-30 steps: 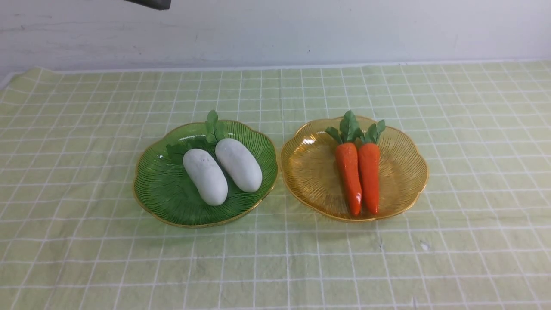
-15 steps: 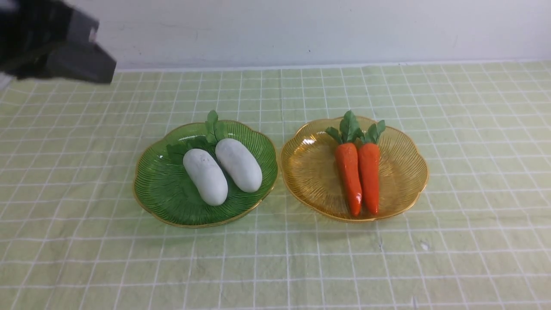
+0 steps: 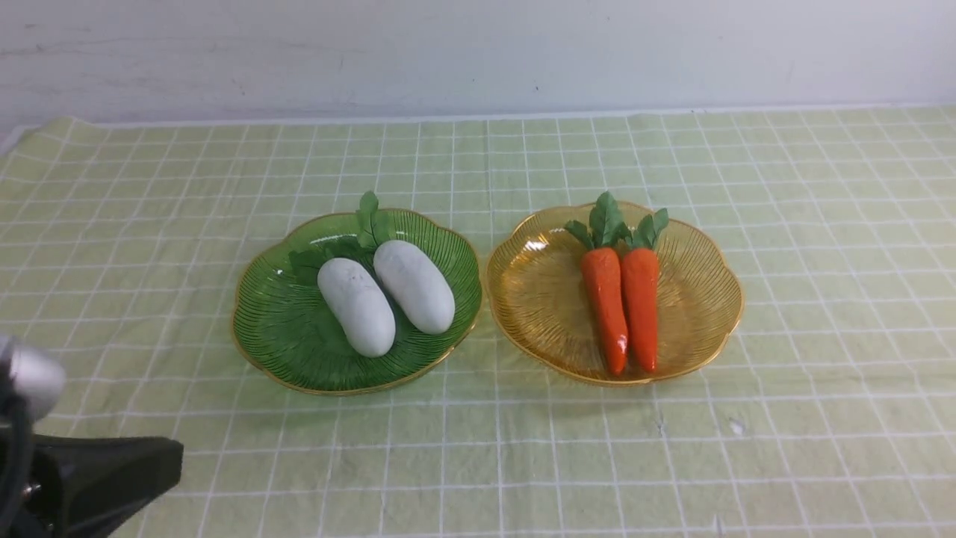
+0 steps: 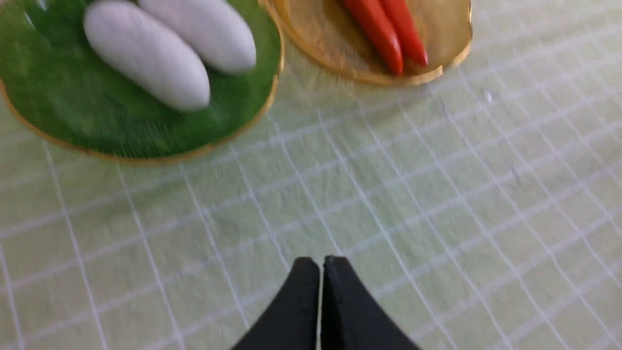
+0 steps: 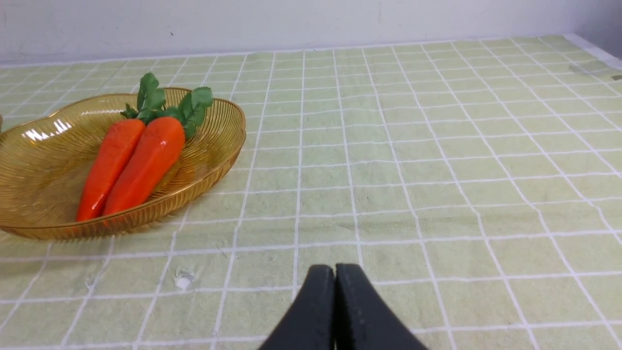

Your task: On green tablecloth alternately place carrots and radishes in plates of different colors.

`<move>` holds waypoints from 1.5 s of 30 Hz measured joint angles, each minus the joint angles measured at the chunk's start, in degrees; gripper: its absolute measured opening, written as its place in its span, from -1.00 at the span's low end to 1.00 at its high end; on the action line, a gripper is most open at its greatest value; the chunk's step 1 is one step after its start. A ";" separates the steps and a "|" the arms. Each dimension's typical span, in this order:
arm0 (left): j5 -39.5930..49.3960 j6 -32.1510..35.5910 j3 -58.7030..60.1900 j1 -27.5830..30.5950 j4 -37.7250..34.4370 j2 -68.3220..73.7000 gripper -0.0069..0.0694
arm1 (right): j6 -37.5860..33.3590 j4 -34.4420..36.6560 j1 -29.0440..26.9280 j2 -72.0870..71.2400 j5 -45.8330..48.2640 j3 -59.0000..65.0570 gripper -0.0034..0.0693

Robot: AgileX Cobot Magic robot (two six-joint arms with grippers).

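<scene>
Left arm has dropped from the far left corner to the near left corner of the counter since half a second ago. Left claw (image 4: 320,265) pressed together, empty, over bare green tablecloth (image 3: 523,448). Right claw (image 5: 334,272) likewise closed, empty. Two radishes (image 3: 385,295) side by side in green plate (image 3: 269,344); two carrots (image 3: 624,306) touching in amber plate (image 3: 530,299). Plates adjacent, mid-counter.

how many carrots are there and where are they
2. Both carrots lie side by side, touching, in the amber plate on the right: the left carrot and the right carrot, leafy tops toward the wall. None seems hidden.
</scene>
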 joint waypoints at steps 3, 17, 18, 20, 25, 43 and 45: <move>-12.21 1.40 6.58 0.00 -2.00 -6.53 -0.84 | 0.00 0.00 0.00 0.00 0.00 0.00 -0.95; -22.38 1.78 14.39 0.00 -2.31 -14.72 -0.84 | 0.00 0.00 0.00 0.00 0.00 0.00 -0.95; -22.45 1.84 14.44 0.00 -2.03 -14.72 -0.84 | 0.00 0.00 0.00 0.00 0.00 0.00 -0.95; -22.52 1.83 14.53 0.00 -1.75 -14.72 -0.84 | 0.00 0.00 0.00 0.00 0.00 0.00 -0.95; -23.24 1.71 18.53 0.00 2.16 -15.57 -0.84 | 0.00 0.00 0.00 0.00 0.00 0.00 -0.95; -28.60 -18.54 36.16 0.00 28.41 -29.69 -0.84 | 0.00 0.00 0.00 0.00 0.02 0.00 -0.95; -27.84 -18.54 36.16 0.00 28.48 -29.69 -0.84 | 0.00 0.00 0.00 0.00 0.02 0.00 -0.95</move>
